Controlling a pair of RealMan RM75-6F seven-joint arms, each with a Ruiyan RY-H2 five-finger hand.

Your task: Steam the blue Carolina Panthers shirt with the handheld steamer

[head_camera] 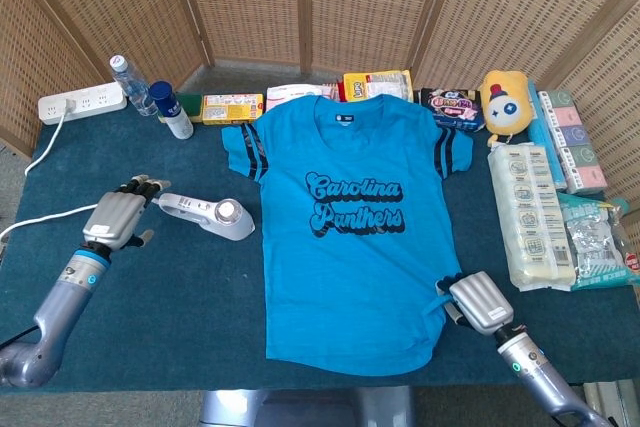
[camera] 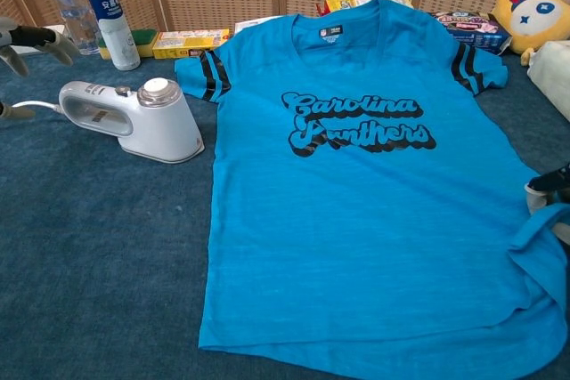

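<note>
Nearest, at the bottom right hem of the bright blue Carolina Panthers shirt (head_camera: 350,237): right hand (head_camera: 478,302), grey and boxy, fingers pinching the folded-up corner of the cloth; hem lifted and bunched there in the chest view. Flat on the dark blue carpet-like table (head_camera: 150,297), front side up, black letters in the middle, black stripes on both short sleeves. Off to the left side: left hand (head_camera: 118,217), fingers spread a little, holding nothing, fingertips just beside the back end of the white handheld steamer (head_camera: 207,215); touching or not, cannot tell. Steamer lying on the table just left of the shirt, white cord trailing away to the left. Farther back: clear water bottle (head_camera: 128,84) and blue-capped spray bottle (head_camera: 170,110) standing close together; white power strip (head_camera: 82,103) at the far left; yellow plush toy (head_camera: 504,102) at the far right; woven brown screen (head_camera: 320,2) behind everything.
</note>
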